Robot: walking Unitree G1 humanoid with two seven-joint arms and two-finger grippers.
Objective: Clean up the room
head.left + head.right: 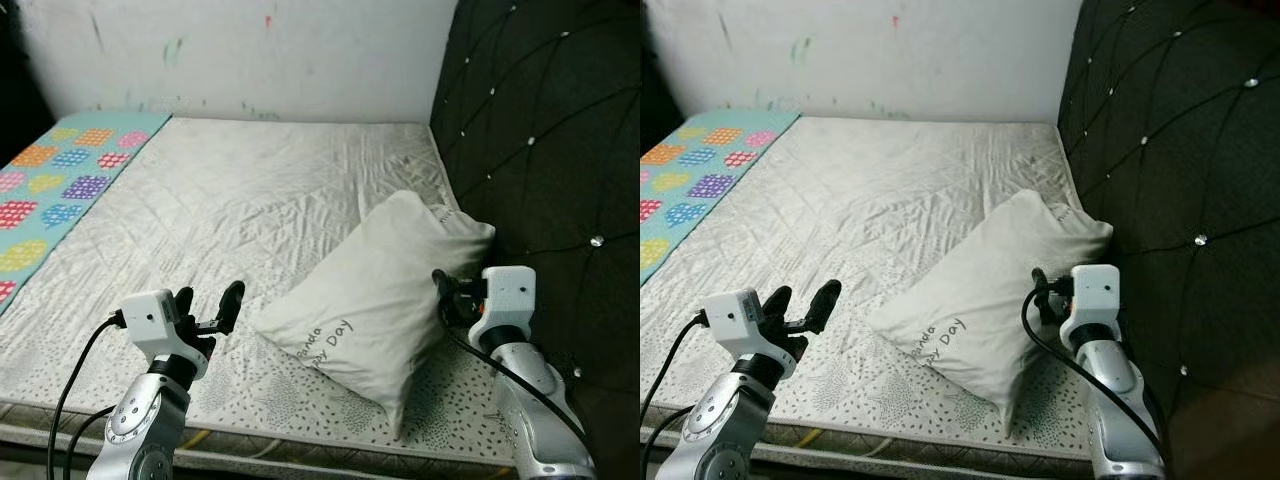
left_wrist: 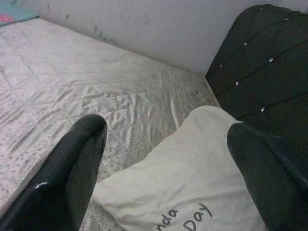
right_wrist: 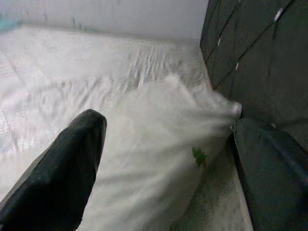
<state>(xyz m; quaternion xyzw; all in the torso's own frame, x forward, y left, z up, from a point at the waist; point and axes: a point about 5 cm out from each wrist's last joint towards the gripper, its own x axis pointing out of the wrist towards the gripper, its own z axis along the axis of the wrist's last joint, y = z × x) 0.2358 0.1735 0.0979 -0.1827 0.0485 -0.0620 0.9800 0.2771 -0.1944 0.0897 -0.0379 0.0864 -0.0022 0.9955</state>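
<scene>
Evidently soft and light, the white pillow (image 1: 375,300) lies askew on the mattress (image 1: 220,210) near the dark headboard (image 1: 545,130). It will likely sag, so pinching opposite edges suits best. The left gripper (image 1: 207,302) hovers open beside it; the right gripper (image 3: 168,168), also spread, seems to touch its headboard-side edge.

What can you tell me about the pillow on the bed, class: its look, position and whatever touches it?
The pillow is off-white, soft-looking cloth, plump and creased, with dark lettering reading "Day" near its lower corner. It lies skewed on the quilted mattress, its far corner by the black tufted headboard. The right gripper is open at its edge; the left gripper, also open, stands apart from it.
</scene>
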